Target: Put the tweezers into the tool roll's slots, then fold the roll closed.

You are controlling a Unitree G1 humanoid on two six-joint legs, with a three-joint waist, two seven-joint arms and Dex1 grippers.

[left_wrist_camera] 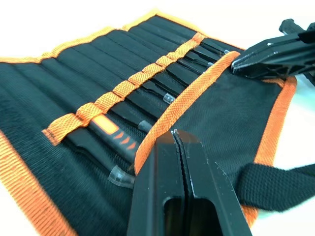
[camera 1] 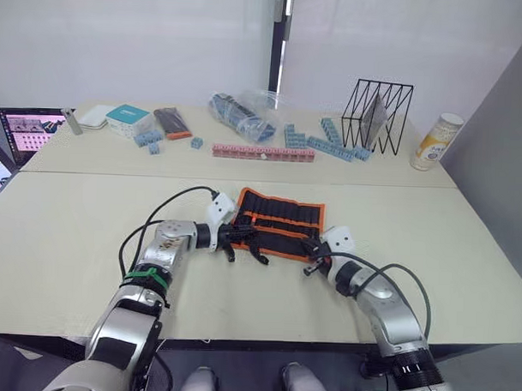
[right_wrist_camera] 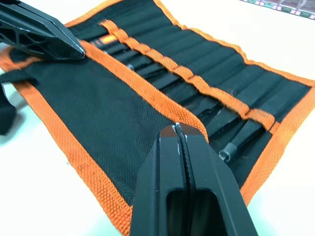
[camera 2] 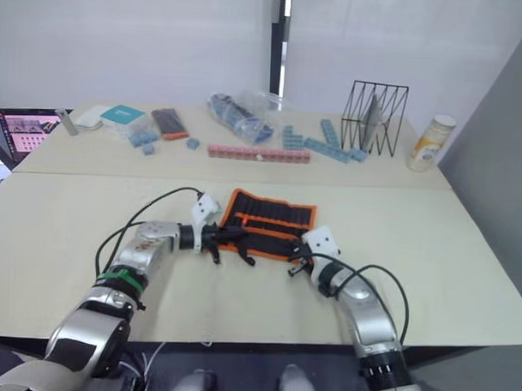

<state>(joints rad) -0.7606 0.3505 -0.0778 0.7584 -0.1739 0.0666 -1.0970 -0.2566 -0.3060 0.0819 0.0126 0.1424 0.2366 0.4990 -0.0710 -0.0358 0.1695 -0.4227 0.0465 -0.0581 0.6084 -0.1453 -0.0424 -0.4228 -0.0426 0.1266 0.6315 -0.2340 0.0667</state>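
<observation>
The tool roll (camera 1: 277,217) lay on the near part of the cream table (camera 1: 62,231), spread with its inner face up, and its near flap was folded over onto the lower part of the slots (left_wrist_camera: 74,93). The tweezers (left_wrist_camera: 162,88) sat tucked in those slots under the orange strap (left_wrist_camera: 123,88), their clear-capped tips poking out beside the flap's orange hem. One slotted tool carried an orange mark with small arrows; no words could be read on it.

The left gripper (camera 1: 233,246) pinched the flap's hem at the roll's left end, fingers pressed together on the fabric. The right gripper (camera 1: 313,257) did the same at the right end, fingers closed on the trim. A short black loop (left_wrist_camera: 280,182) trailed off the roll's near edge.

Along the far side stood a wire rack (camera 1: 377,115), a canister (camera 1: 437,142) whose label was too small to read, blue blocks (camera 1: 331,142), a teal box (camera 1: 127,115) and a laptop (camera 1: 27,132)
</observation>
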